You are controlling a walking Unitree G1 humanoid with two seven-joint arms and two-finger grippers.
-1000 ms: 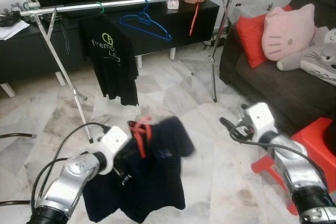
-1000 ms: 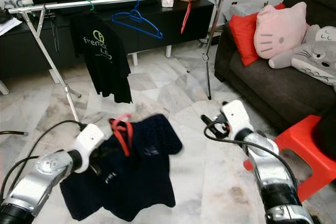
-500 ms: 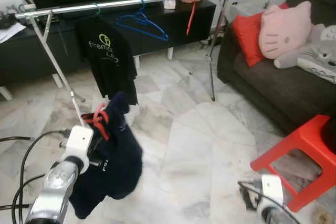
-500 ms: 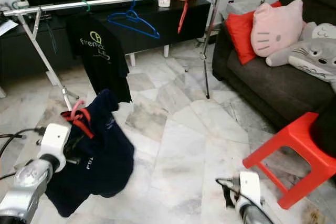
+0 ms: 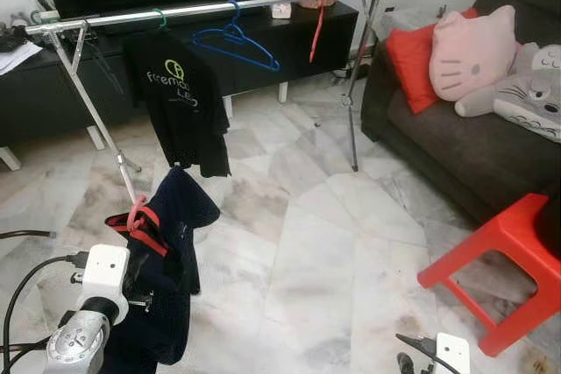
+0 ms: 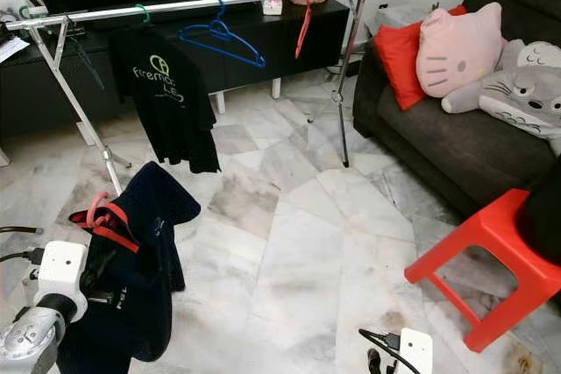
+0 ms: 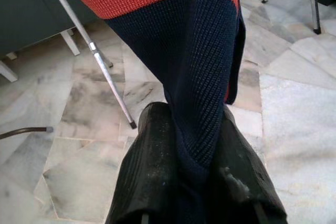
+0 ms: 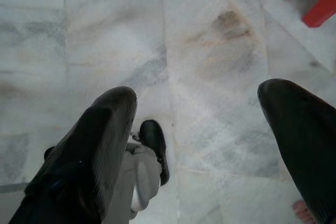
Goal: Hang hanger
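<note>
Left gripper (image 7: 197, 153) clamped on dark navy knit with a red stripe: the navy sweater (image 5: 162, 256), draped over a red hanger (image 5: 140, 221) and held low on the robot's left, well below the rail. Right gripper (image 8: 210, 129) spread wide, holding nothing, hanging idle over marble floor (image 5: 307, 243).

Step in hand, as judged: raise the loaded hanger to the clothes rail (image 5: 210, 6) and hook it on. Grip sits on fabric rather than on the hanger itself, so slippage likely; recommend lifting slowly, keeping the hook upright and facing the rail. Hook orientation not clear from the head views.

Rail already carries a black T-shirt (image 5: 180, 102) on a green hanger, an empty blue hanger (image 5: 237, 39) and a red item near the far end. Free rail appears available between blue hanger and red item. Rack leg (image 5: 105, 129) stands just beside the sweater: snag risk on the way up. Red stool (image 5: 500, 260) and sofa (image 5: 473, 142) close together, to the right.
</note>
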